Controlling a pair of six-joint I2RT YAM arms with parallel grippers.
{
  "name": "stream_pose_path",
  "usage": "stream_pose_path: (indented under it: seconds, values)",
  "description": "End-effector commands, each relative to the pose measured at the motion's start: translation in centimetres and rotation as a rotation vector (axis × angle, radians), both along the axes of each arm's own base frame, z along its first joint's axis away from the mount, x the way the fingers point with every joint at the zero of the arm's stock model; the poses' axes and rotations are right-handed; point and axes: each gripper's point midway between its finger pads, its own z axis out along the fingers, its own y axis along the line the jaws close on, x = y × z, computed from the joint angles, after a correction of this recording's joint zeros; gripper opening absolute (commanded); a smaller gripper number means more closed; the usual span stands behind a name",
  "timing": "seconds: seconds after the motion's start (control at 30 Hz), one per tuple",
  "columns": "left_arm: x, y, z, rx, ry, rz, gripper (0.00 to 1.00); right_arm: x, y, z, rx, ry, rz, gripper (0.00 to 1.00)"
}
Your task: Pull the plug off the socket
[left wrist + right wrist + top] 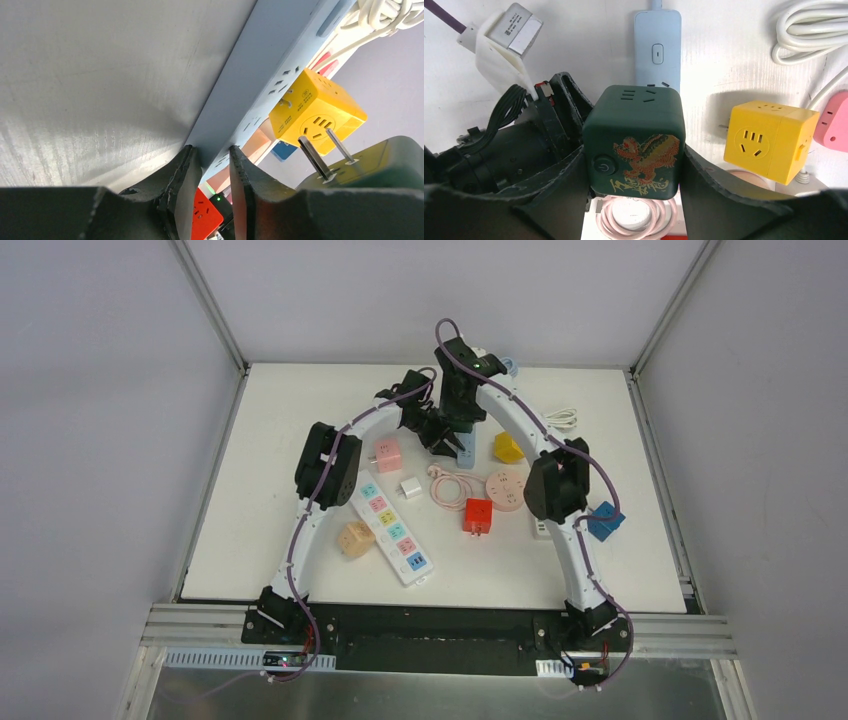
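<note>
The right end effector (633, 165) pinches the dark green cube plug (634, 135). Its two prongs (316, 159) are bare, apart from the light blue power strip (657, 47). The left end effector (211, 150) straddles that strip's end; I cannot tell whether it presses. A yellow cube (769, 140) sits just beside the plug, and a pink coiled cable (629, 217) lies partly hidden beneath it. From above the bench (300, 440), the arms cover the plug.

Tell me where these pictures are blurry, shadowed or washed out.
Top external: evenly lit, sharp, only faint shadows on the white table. Left wrist: near fingers dark and soft, yellow cube socket crisp. Right wrist: white cable pale against the bright table; dark green cube adapter sharp.
</note>
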Motion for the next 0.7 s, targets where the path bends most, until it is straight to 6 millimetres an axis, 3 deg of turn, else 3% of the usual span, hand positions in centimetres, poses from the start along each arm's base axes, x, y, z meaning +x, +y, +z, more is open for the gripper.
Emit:
stream_pose_path:
  seconds: [0.0, 0.17, 0.37, 0.5, 0.57, 0.67]
  values:
    - [-0.4, 0.2, -3.3, 0.083, 0.021, 0.025, 0.28, -0.9, 0.4, 4.3, 0.077, -0.058, -0.002, 0.00]
    - [0.5, 0.0, -1.3, 0.056, -0.057, 0.008, 0.37, -0.5, -1.7, 4.7, 0.076, -0.068, -0.060, 0.00]
    - [2.1, 0.0, 4.1, -0.064, -0.218, -0.004, 0.52, 0.3, -4.3, 5.9, 0.203, -0.131, -0.134, 0.00]
    - [2.5, 0.6, 8.0, -0.119, -0.348, -0.037, 0.59, 1.3, -6.5, 4.3, 0.277, -0.116, -0.187, 0.02]
    - [2.3, 1.2, 9.8, -0.124, -0.402, -0.051, 0.61, 1.6, -6.4, 4.2, 0.328, -0.112, -0.175, 0.02]
    - [2.0, 2.7, 11.8, -0.105, -0.467, -0.063, 0.63, 1.6, -4.7, 4.9, 0.426, -0.128, -0.105, 0.05]
